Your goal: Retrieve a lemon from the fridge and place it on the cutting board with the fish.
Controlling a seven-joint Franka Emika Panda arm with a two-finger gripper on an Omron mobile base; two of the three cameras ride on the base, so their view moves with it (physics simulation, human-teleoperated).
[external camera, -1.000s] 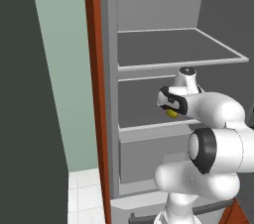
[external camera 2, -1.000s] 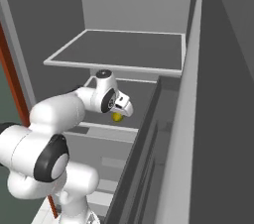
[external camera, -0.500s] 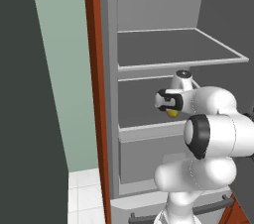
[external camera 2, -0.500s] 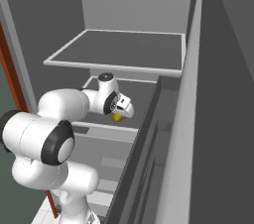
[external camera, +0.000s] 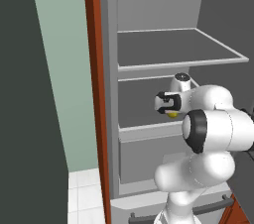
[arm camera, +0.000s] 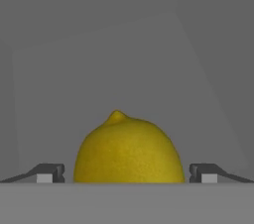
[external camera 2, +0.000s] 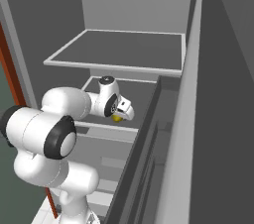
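The two-finger gripper (arm camera: 126, 172) stands wide open, holding nothing, straddling the small bright yellow lemon (arm camera: 129, 151) on the tall light grey fridge (external camera: 149, 49) shelf. Closing off-centre could probably squirt the round fruit away, though contact is hard to judge

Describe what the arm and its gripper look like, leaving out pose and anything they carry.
The arm is built of glossy white, rounded segments joined by dark grey, ring-shaped joints. A small dark cap sits atop the wrist. The gripper has a white hand with a black face and two small dark fingertips, each carrying a pale grey pad. No cables, markings or lettering are visible.
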